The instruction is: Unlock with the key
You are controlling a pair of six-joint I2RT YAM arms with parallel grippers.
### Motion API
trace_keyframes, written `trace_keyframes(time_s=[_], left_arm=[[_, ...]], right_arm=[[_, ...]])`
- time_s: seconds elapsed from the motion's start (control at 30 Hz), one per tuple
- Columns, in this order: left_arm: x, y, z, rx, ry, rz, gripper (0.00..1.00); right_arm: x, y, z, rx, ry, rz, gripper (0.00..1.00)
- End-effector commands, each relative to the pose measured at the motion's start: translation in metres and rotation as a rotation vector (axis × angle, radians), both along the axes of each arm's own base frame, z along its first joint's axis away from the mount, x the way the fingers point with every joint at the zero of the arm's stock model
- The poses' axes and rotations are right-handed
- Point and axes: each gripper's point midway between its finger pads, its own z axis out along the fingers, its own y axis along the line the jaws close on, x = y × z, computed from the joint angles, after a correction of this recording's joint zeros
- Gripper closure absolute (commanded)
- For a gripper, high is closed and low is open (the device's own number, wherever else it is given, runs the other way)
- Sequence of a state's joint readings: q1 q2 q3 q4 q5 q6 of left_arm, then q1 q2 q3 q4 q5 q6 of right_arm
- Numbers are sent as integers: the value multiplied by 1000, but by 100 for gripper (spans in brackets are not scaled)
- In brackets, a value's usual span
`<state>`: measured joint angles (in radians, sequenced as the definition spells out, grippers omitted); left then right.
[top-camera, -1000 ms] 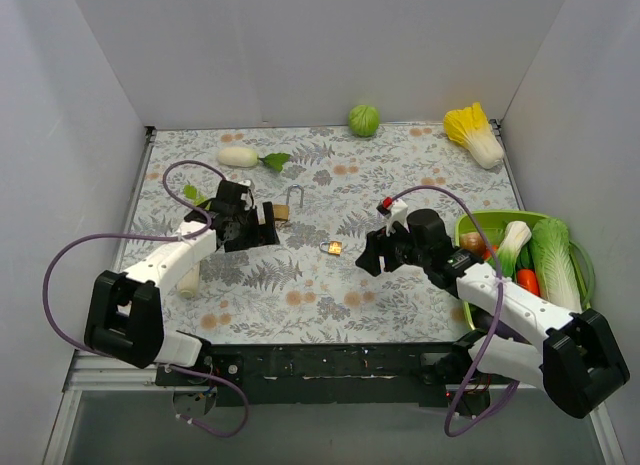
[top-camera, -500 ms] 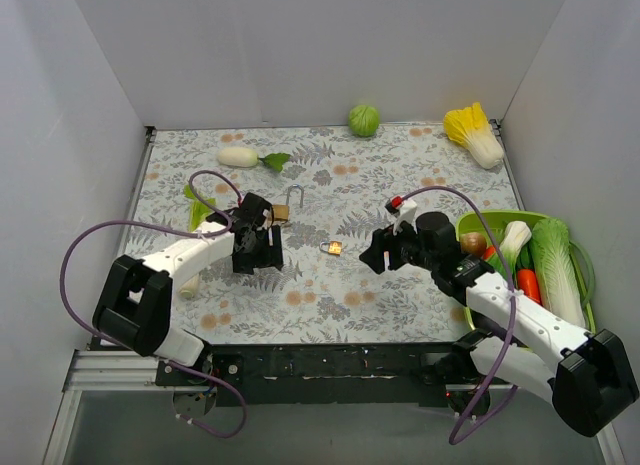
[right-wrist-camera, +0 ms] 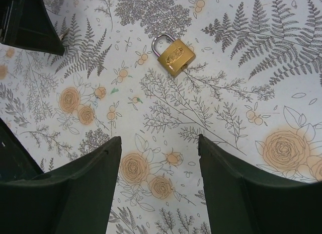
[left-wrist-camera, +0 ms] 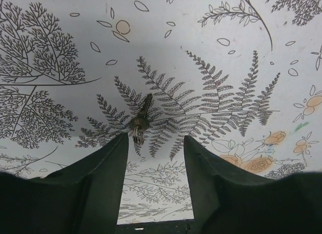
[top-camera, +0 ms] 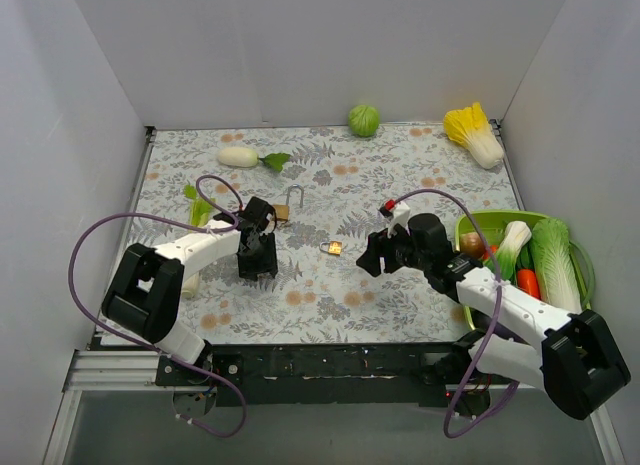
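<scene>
A small dark key (left-wrist-camera: 142, 114) with a ring lies flat on the patterned cloth, just ahead of my left gripper (left-wrist-camera: 154, 138), which is open and empty above it. In the top view the left gripper (top-camera: 256, 263) hides the key. A small brass padlock (top-camera: 332, 247) lies shut at the table's middle; it also shows in the right wrist view (right-wrist-camera: 174, 55). My right gripper (right-wrist-camera: 159, 139) is open and empty, short of the padlock; in the top view it (top-camera: 366, 259) hovers just right of the lock. A second, larger padlock (top-camera: 286, 209) lies behind the left gripper.
A green basket (top-camera: 482, 222) of vegetables stands at the right edge. A green cabbage (top-camera: 364, 119), a napa cabbage (top-camera: 476, 132) and a white radish (top-camera: 238, 156) lie along the back. A long leafy green vegetable lies by the left arm. White walls enclose the table.
My left gripper has moved away from the larger padlock, toward the near edge, and now points down over the key. The right arm has barely moved.
</scene>
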<state>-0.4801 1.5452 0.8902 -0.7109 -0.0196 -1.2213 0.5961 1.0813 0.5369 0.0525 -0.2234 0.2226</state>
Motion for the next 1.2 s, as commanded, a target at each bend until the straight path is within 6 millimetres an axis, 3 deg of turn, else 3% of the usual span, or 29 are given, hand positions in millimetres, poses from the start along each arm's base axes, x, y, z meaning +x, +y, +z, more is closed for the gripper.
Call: trace_keyframes(time_s=[0.0,0.3,0.43,0.6,0.83,0.87,1.17], left_arm=[[-1,8,-7,44,-2,24,57],[2,13,-7,66,-26,33,100],[8,12,5,47,-79,33,100],[20,8,40,-14,-218,35,100],[28,-2,83,-121,-360,31,100],[28,-2,86,-128,-365,32,100],[26,-4,117,-180,-435,32,100]], right_arm=[[2,12,4,63,-14,30,31],[13,23,-15,52,11,37,36],[28,22,-33,-3,34,-14,46],[47,14,-58,-106,29,-81,54],[60,34,-83,-190,59,-50,62],[64,39,-80,-190,50,-45,64],[55,75,-89,-217,79,15,67]])
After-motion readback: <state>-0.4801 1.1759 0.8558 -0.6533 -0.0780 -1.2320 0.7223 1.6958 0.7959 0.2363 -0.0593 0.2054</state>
